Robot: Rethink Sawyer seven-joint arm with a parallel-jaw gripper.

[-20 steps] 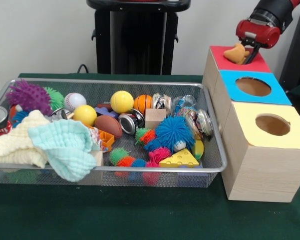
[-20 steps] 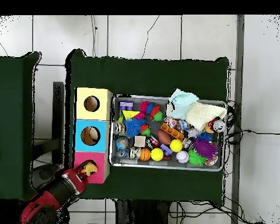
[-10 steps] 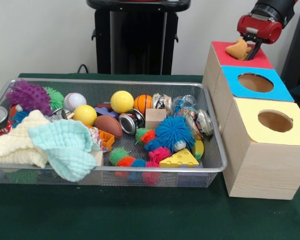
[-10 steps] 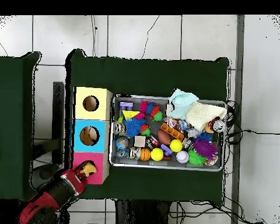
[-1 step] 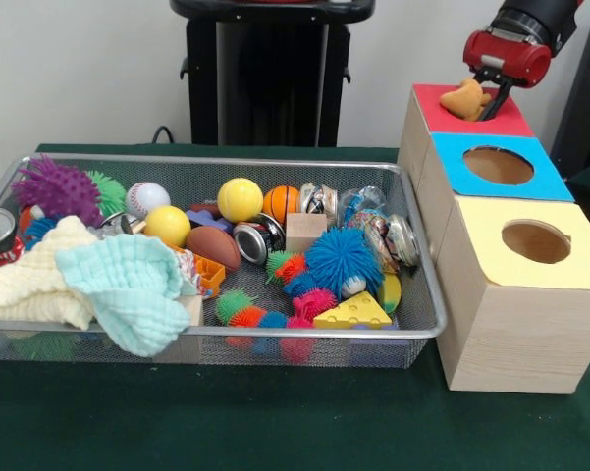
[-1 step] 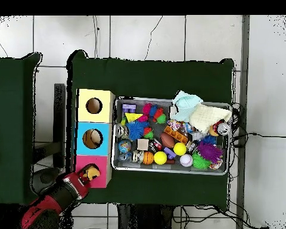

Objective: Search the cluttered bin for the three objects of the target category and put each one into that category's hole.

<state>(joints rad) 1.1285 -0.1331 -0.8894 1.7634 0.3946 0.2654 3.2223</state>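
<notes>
The gripper (image 5: pixel 483 96) is hanging over the red-topped box (image 5: pixel 427 106) at the far end of the box row, its fingers clamped on a tan, lumpy toy (image 5: pixel 464 100) that is sitting at that box's hole. To finish well, the toy should be centred over the opening before the fingers are parting, so it is dropping straight in rather than catching on the rim. The wire bin (image 5: pixel 424 294) of clutter is waiting beside the boxes on the worktop (image 5: pixel 275 422).
</notes>
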